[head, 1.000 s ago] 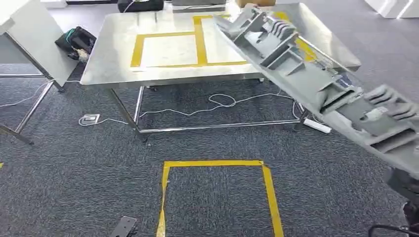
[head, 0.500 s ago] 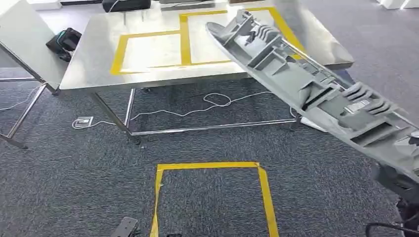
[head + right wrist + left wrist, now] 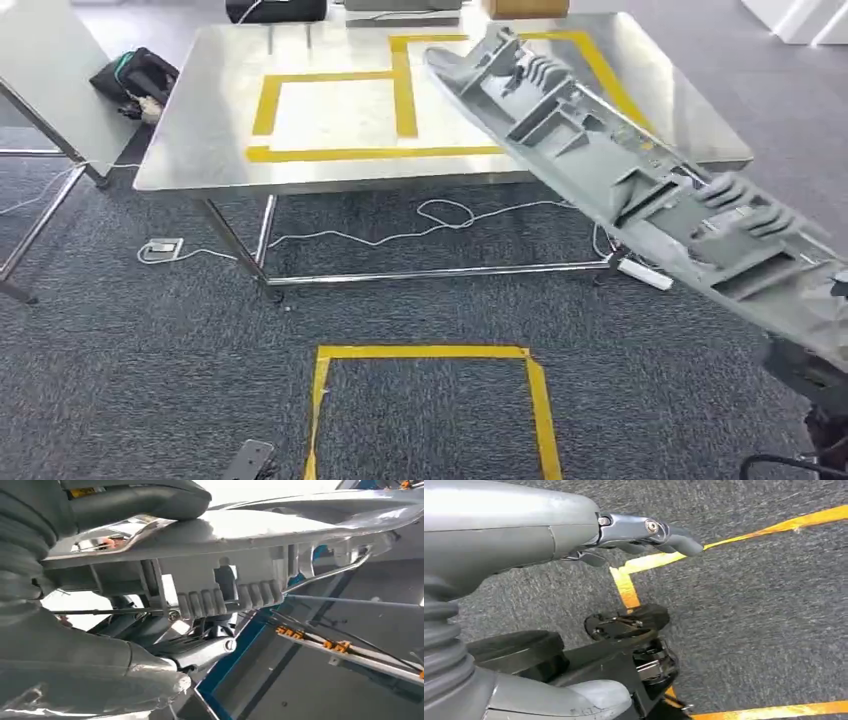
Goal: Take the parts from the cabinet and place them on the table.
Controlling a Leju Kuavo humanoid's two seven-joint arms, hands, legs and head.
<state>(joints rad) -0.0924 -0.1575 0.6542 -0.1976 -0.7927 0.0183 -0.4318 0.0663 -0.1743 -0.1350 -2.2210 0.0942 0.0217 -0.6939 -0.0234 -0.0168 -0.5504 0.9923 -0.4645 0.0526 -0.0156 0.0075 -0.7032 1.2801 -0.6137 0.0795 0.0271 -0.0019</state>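
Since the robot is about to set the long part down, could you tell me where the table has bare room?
The steel table looks bare throughout: the left yellow-taped rectangle is open, as is the margin towards the left edge. The right taped area is overhung by the long grey part held in the right hand. A black bag sits on the floor beyond the left corner.
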